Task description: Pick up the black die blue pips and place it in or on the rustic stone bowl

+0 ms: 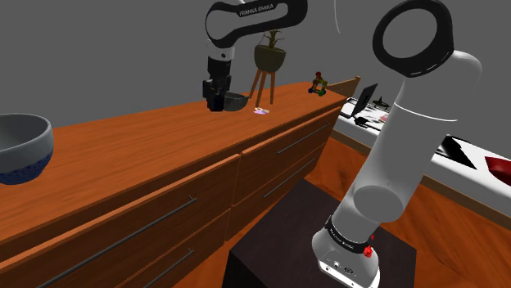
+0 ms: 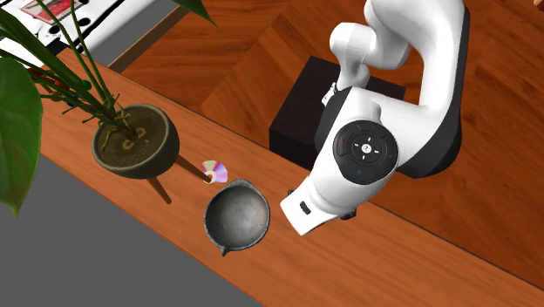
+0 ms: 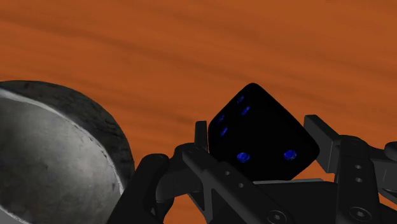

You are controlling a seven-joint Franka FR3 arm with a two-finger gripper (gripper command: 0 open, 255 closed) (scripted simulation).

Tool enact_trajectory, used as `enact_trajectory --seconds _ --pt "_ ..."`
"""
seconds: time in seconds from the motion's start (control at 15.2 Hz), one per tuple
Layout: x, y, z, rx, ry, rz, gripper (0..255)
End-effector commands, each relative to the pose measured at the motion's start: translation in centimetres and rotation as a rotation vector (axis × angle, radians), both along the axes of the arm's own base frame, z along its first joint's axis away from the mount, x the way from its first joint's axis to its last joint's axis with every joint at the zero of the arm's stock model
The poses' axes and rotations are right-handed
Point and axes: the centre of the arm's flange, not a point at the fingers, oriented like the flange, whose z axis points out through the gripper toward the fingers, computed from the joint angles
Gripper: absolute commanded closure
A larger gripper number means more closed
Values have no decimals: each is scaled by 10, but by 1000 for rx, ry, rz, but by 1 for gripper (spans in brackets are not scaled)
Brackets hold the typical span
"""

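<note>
A black die with blue pips (image 3: 261,130) sits tilted between my two black fingers, and my gripper (image 3: 261,139) is shut on it. Close beside the die is the dark grey stone bowl (image 3: 57,153), with its rough rim and pale inside showing. In the shoulder view my gripper (image 1: 214,100) hangs low over the far end of the wooden dresser top (image 1: 147,139), right next to the bowl (image 1: 236,101). In the second exterior view the bowl (image 2: 237,216) lies just left of the arm's white hand, which hides the fingers.
A potted plant on a wooden tripod (image 2: 135,141) stands just past the bowl, with a small shiny disc (image 2: 214,171) between them. A large blue-grey bowl (image 1: 23,147) sits at the dresser's near end. A small toy figure (image 1: 318,83) stands at the far corner.
</note>
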Motion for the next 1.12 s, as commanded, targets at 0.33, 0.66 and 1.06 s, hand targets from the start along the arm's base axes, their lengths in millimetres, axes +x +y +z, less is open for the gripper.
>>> enact_trajectory --seconds 0.33,0.66,1.06 --pt "0 1 37 0 0 0 255" --pt "0 1 64 0 0 0 255" --pt "6 -11 85 0 0 0 255"
